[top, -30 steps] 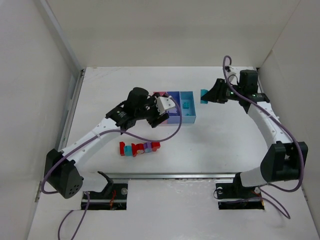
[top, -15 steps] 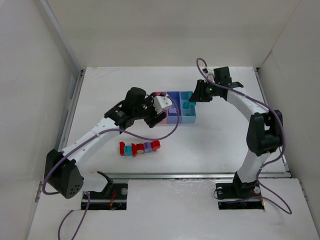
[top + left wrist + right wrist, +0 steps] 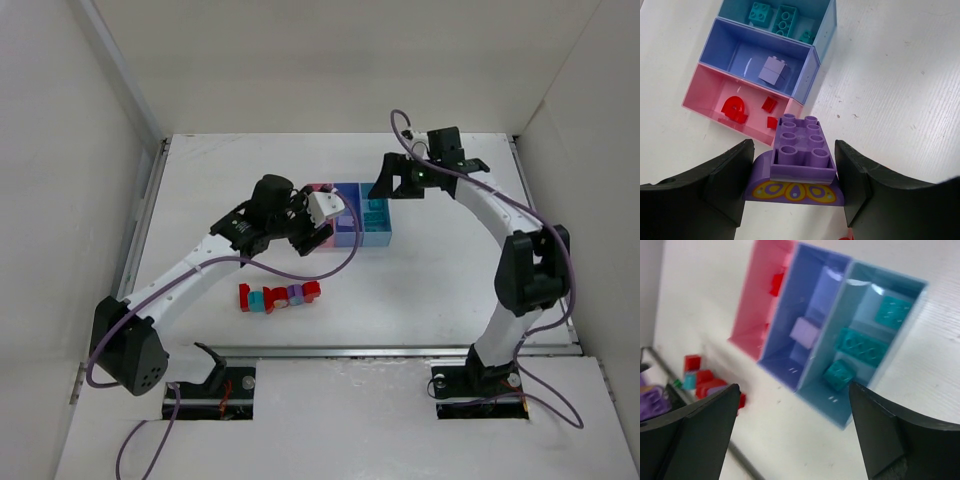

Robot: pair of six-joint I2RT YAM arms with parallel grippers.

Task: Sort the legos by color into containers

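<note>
My left gripper is shut on a purple lego, a rounded piece with a yellow print and a studded brick on top. It hangs just in front of the pink bin and is hidden by the gripper in the top view. The purple bin holds one purple brick. My right gripper stands wide open above the light blue bin, with nothing between its fingers. Three teal bricks lie in that bin. Red pieces lie in the pink bin.
A loose row of red, teal and purple legos lies on the table in front of the containers, near the metal rail. White walls close in the table on the left, back and right.
My right gripper swung left from beside the bins to above the light blue one and opened; the teal brick it carried now lies in that bin. The left arm has hardly moved.
</note>
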